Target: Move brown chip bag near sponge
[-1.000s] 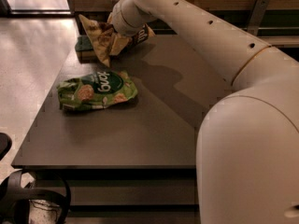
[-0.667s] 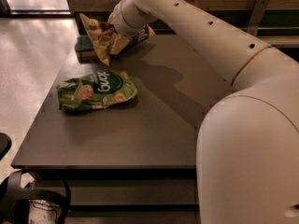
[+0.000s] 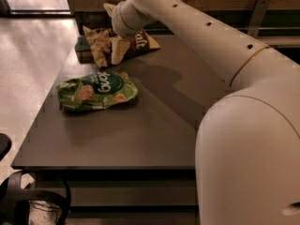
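While my pincer [image 3: 115, 32] is down at the far left corner of the bench [image 3: 154, 125], right on the brown chip bag [image 3: 138, 42], I judge the task to be at its last step, because the bag already sits just beside the sponge [image 3: 82, 47], seemingly touching it. The pincer is open and has released the bag. The next move calls for lifting away without dragging the bag. The bag's crumpled edge half hides the sponge. The green chip bag [image 3: 96, 90] lies nearer, well apart.
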